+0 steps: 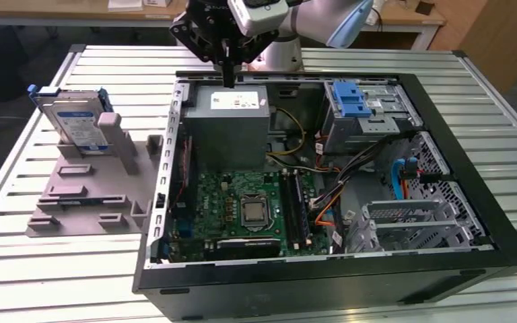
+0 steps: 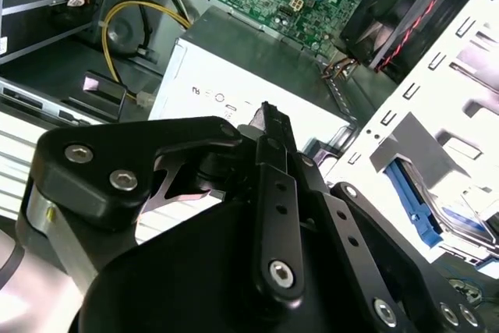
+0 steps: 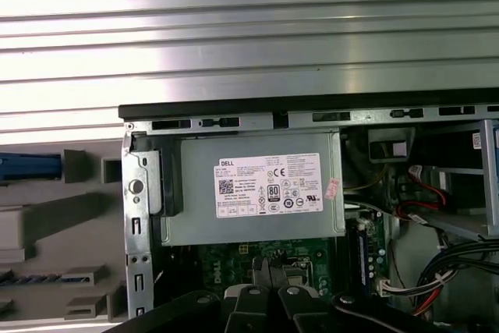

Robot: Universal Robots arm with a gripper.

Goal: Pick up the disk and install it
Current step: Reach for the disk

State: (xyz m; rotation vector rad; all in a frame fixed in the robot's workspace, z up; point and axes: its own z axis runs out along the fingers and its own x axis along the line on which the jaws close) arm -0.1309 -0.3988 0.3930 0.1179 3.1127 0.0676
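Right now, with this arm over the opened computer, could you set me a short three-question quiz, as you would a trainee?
1. True or false: the black gripper is clamped on the flat silver-grey hard drive in its blue plastic carrier.
2. In its grey plastic fixture, that disk: A lies flat; B stands upright; C is hidden from sight.
3. In the exterior view, which box inside the open black computer case does the gripper hang over?
Key: 1 false, it is shut and empty; 2 B; 3 the grey metal power supply box with the white sticker.
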